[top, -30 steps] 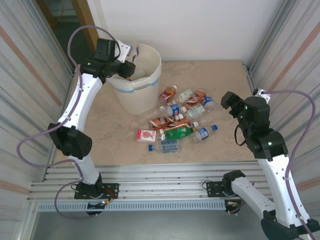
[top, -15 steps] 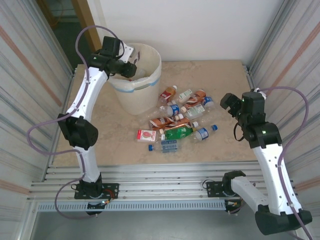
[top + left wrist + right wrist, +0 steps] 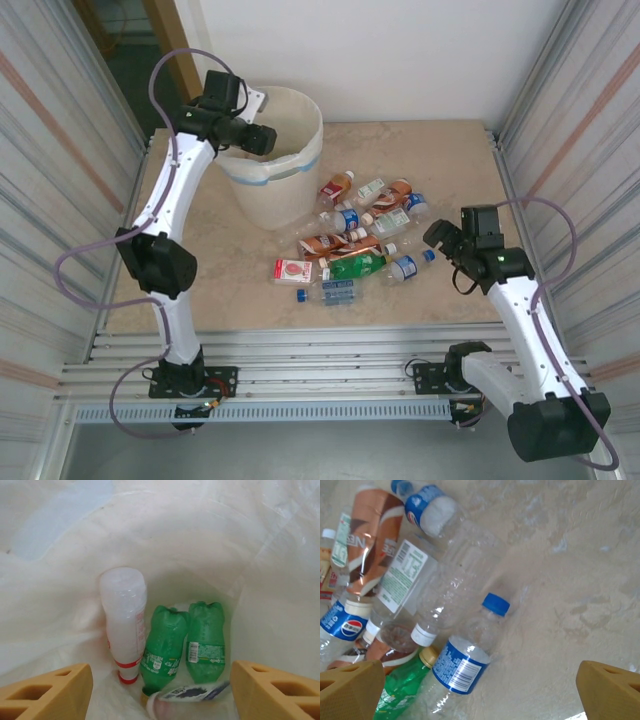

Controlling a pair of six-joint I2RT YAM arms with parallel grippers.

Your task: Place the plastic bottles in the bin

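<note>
The left gripper [image 3: 262, 138] hangs over the bin [image 3: 292, 190], which stands at the far left of the table [image 3: 450, 150]. Its fingers are wide apart and there is nothing between them. The left wrist view looks down into the bin. A white bottle [image 3: 125, 620] with a red cap, two green bottles [image 3: 165, 645] and one clear bottle [image 3: 185, 695] lie at the bottom on the pale bag [image 3: 250, 555].

The other bottles lie in a pile [image 3: 355, 240] in the middle of the table, near the bin. The right gripper [image 3: 437, 235] is still well above the table, just beside the right side of the pile. Its fingers are wide apart too, and it holds nothing. The closest bottle to it is a clear one, the blue-cap bottle [image 3: 465, 660], which lies on its side just beside a green bottle with a yellow cap [image 3: 402, 692].

The drop into the bin looks done, and the next pick-up looks ready to start. Many bottles are still on the table, so the job is far from over. Next, the right gripper likely needs to go down with one finger on each side of the blue-cap bottle and close softly. The bottle is round and light, so it could roll away, and the green one beside it could get pinched too.
</note>
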